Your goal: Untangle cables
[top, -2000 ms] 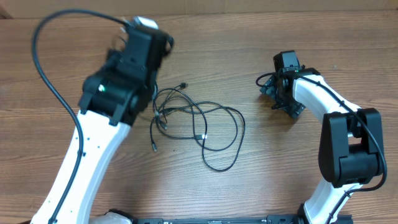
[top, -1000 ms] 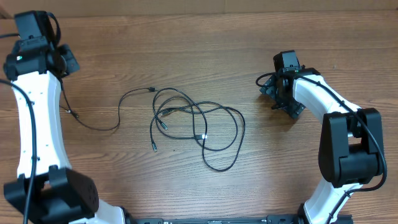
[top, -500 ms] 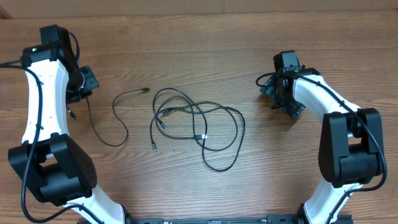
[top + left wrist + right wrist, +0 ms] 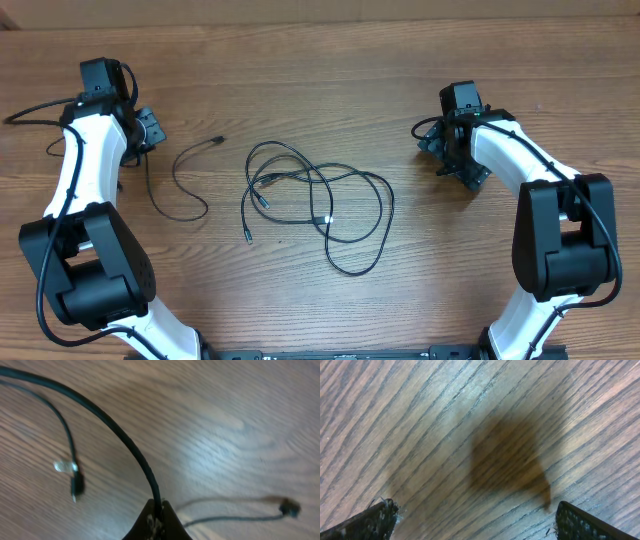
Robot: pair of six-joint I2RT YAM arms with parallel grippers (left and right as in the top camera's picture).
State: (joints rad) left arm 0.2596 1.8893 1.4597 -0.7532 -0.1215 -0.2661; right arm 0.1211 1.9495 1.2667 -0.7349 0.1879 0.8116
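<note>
Left jaws are pinched together on a single cable (image 4: 154, 491), a thin, black, limp round cord. It trails off the jaws across the desk (image 4: 330, 90) in a loose hook. Its plug end (image 4: 217, 139) points at the tangle (image 4: 318, 190) but lies apart from it, no contact.

The tangle sits mid-desk between both arms: several overlapping loops of the same thin black cord with small plugs poking out on its left side. Its long axis runs roughly left-right, sagging toward me on the right.

Right jaws stand wide apart over bare wood grain with nothing between them. They sit just up and right of the tangle's big right-hand loop. I judge them nearer to it than the left jaws, and free. Next grab looks like that loop. The desk is matte brown wood laminate and the cords are slick, so they should slide easily.
</note>
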